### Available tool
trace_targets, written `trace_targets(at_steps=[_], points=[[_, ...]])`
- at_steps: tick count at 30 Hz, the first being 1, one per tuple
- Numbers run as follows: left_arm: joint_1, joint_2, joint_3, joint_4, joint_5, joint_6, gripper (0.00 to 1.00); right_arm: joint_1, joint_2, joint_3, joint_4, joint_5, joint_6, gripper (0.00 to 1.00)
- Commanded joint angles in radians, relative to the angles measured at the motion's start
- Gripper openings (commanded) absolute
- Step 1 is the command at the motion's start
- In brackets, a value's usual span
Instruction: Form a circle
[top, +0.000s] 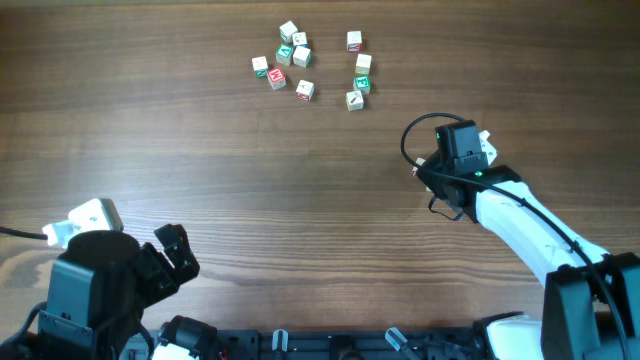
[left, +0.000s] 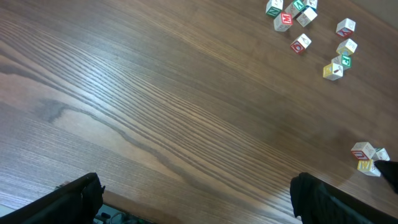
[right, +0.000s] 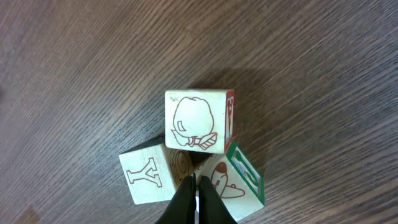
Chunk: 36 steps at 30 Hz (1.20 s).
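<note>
The small wooden cubes for the circle lie at the table's far side: a loose clump (top: 288, 60) and a short column (top: 359, 72) to its right. Three more cubes (top: 487, 147) sit apart, bunched under my right arm (top: 500, 205). In the right wrist view they are a cube with a red drawing (right: 196, 121), a "Y" cube (right: 146, 177) and a green-edged cube (right: 242, 180). My right gripper (right: 194, 196) is shut, holding nothing, its tips set between the "Y" cube and the green-edged cube. My left gripper (left: 199, 205) stands wide open near the front edge (top: 180, 255).
The left wrist view shows the far cubes (left: 298, 25) at its top right and the three bunched cubes (left: 367, 157) at its right edge. Bare wood lies between the two arms. The table's front edge (left: 155, 205) runs closer to me than the left fingers.
</note>
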Motion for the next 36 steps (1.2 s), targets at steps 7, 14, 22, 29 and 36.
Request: trace_targets(at_steps=[7,14,22,29,36], points=[[0.005,0.002,0.0,0.002,0.005,-0.01,1.0,0.004,-0.079,-0.01,0.024,0.066,-0.009,0.05],[0.005,0.002,0.0,0.002,0.005,-0.01,1.0,0.004,0.007,-0.01,0.063,0.039,-0.007,0.04],[0.005,0.002,0.0,0.002,0.005,-0.01,1.0,0.004,0.027,-0.01,0.067,0.031,-0.012,0.05],[0.005,0.002,0.0,0.002,0.005,-0.01,1.0,0.004,0.033,-0.01,0.066,0.024,-0.013,0.04],[0.005,0.002,0.0,0.002,0.005,-0.01,1.0,0.004,0.046,-0.01,0.066,0.016,-0.014,0.05]])
